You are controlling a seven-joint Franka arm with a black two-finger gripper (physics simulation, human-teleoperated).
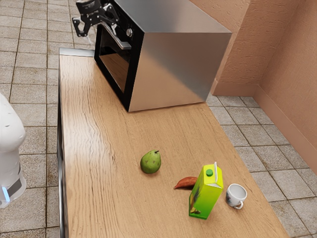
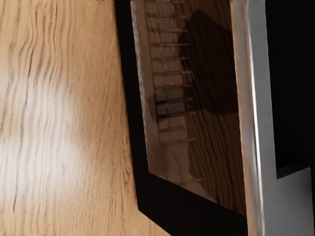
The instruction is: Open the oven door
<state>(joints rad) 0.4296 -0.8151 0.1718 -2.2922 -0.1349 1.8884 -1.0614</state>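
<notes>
Metal handle (image 1: 119,41) on the closed door (image 1: 115,63), far end of the table (image 1: 91,109); just beside the parted, unloaded fingers (image 1: 78,27), toward the exterior view's right. Long axis along the door front, far left to near right there. Gripper (image 1: 98,27) pointed downward, near the handle's far end.

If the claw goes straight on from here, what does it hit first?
Probably the door handle, close by the claw. Depth is unclear, though; if it slips past the bar, the oven door's glass looks next.
</notes>
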